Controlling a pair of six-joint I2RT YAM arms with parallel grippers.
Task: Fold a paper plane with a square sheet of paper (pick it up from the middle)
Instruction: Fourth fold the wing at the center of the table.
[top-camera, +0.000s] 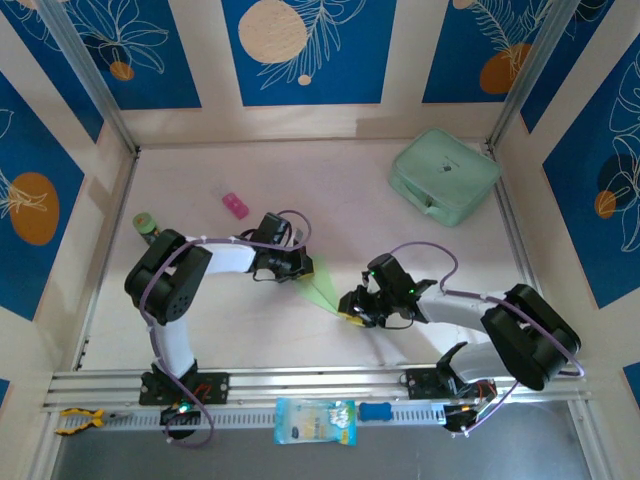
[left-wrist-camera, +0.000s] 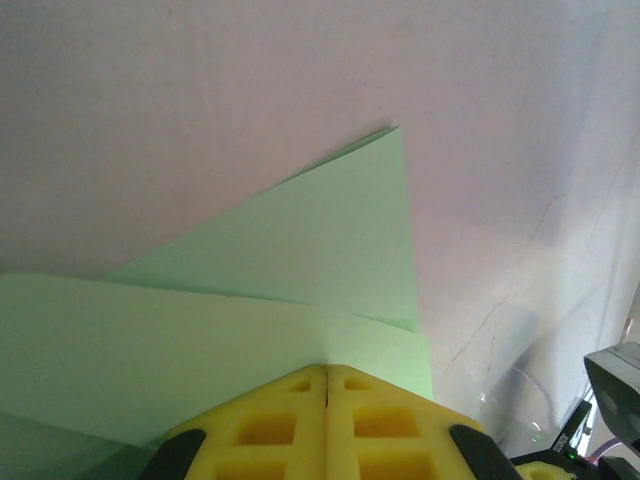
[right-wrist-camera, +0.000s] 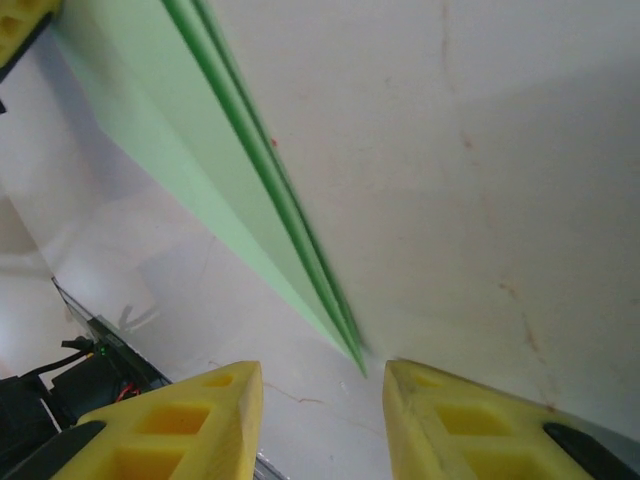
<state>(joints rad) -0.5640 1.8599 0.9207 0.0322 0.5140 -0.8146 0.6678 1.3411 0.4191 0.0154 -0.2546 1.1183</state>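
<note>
1. Yellow ribbed fingers of left gripper (left-wrist-camera: 327, 372) pressed flat together, clamping the wide end of one slim pale-green folded paper plane (left-wrist-camera: 300, 260).
2. Right gripper (right-wrist-camera: 325, 375) held open, yellow jaws apart, the plane's pointed tip just at the gap between them.
3. From above: plane mid-table between the two grippers, over the white tabletop (top-camera: 300, 170); resting or lifted, cannot tell.
4. One thick mint-green rounded zip case (top-camera: 445, 175) at the far right corner; dark mark on its lid too small to read.
5. One blue-and-white packet (top-camera: 313, 421) on the near rail, print blurred; one small pink item (top-camera: 235, 205) beyond the left arm.
</note>
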